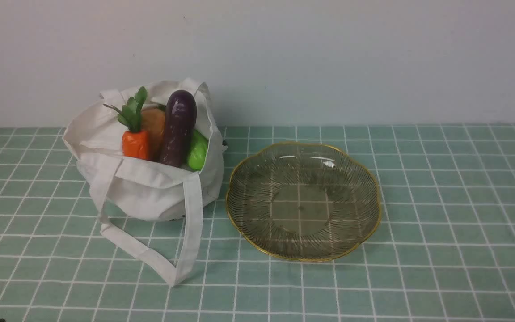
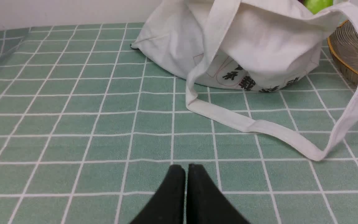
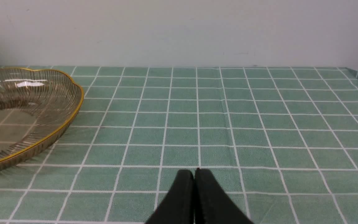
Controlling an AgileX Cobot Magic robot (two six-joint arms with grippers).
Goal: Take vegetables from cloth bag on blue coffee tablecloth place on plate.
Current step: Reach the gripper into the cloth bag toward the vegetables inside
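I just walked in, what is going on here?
Nothing is being handled yet. The orange toy carrot, dark purple eggplant, bright green vegetable and brownish one all stand in the soft white cloth bag on the teal checked tablecloth. The smoky-glass plate with gold rim beside it holds nothing. The left gripper and right gripper are both shut, empty.

Left claw [image 2: 185,169] and right claw [image 3: 194,173] both hover low, black fingertips pressed together, empty

Plain test setup: gridded tablecloth [image 1: 441,210], bare wall [image 1: 329,53].
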